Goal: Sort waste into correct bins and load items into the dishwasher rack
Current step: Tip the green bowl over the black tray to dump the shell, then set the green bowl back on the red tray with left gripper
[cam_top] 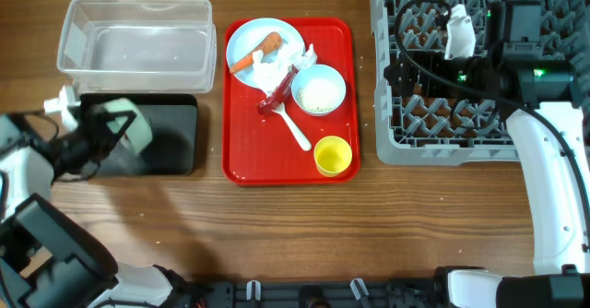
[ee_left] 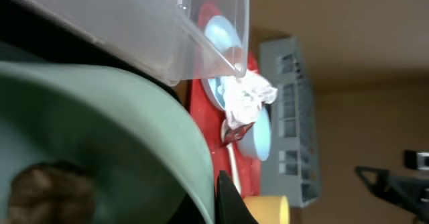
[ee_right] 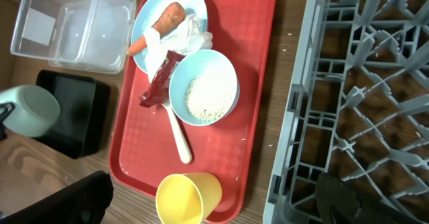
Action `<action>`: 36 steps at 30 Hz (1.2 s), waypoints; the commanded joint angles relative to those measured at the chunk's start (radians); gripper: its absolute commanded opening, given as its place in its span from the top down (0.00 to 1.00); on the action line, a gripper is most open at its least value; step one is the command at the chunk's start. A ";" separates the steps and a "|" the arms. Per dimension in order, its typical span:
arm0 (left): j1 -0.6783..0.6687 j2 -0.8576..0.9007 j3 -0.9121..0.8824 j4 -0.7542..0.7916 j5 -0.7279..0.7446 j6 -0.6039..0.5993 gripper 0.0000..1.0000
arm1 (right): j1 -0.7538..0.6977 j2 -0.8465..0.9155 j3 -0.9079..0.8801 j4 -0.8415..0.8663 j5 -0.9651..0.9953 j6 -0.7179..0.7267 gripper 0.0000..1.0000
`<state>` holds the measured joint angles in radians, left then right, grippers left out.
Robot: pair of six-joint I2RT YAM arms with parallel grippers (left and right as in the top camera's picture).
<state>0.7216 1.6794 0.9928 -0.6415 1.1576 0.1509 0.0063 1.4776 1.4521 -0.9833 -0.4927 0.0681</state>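
My left gripper [ee_left: 216, 196] is shut on the rim of a light blue bowl [cam_top: 132, 129], held tilted over the shallow black tray [cam_top: 171, 135]. A small brown food lump [ee_left: 45, 192] sits inside that bowl. On the red serving tray [cam_top: 336, 41] are a blue plate [cam_top: 241, 39] with a carrot piece [cam_top: 259, 53] and crumpled napkins [cam_top: 277, 65], a red wrapper [cam_top: 276, 93], a second bowl holding rice [cam_top: 318, 90], a white spoon [cam_top: 297, 129] and a yellow cup [ee_right: 188, 196]. My right gripper [ee_right: 208, 207] stands open above the grey dishwasher rack [cam_top: 461, 128].
The clear plastic tub [cam_top: 138, 33] stands behind the black tray at the back left. The right arm [cam_top: 544, 160] reaches over the rack's right side. Bare wood shows along the table's front.
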 commanded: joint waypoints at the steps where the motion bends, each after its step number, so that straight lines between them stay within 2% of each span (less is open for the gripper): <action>1: 0.069 0.004 -0.058 0.045 0.216 0.035 0.96 | 0.006 0.009 0.022 0.003 0.007 0.013 0.00; 7: 0.118 0.004 -0.062 0.055 0.403 0.055 0.96 | 0.006 0.009 0.022 -0.009 0.007 0.013 0.00; 15: 0.118 0.003 -0.061 0.056 0.417 0.054 0.96 | 0.006 0.009 0.022 -0.007 0.007 0.014 0.00; 20: 0.038 -0.049 -0.031 0.055 0.367 -0.027 0.96 | 0.006 0.009 0.022 -0.006 0.007 0.013 0.00; 25: -0.200 -0.240 0.029 0.056 0.006 -0.151 0.96 | 0.006 0.009 0.022 -0.010 0.007 0.013 0.00; 29: -0.572 -0.414 0.033 0.038 -0.494 -0.309 0.96 | 0.006 0.009 0.022 -0.005 0.007 0.014 0.00; 33: -0.914 -0.399 0.032 0.001 -0.920 -0.374 0.96 | 0.006 0.009 0.022 -0.005 0.007 0.013 0.00; 36: -1.145 -0.298 0.032 0.000 -1.205 -0.433 0.96 | 0.006 0.009 0.022 -0.005 0.007 0.013 0.00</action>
<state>-0.2501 1.2945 1.0172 -0.6445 0.3763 -0.1955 0.0063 1.4776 1.4521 -0.9905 -0.4919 0.0750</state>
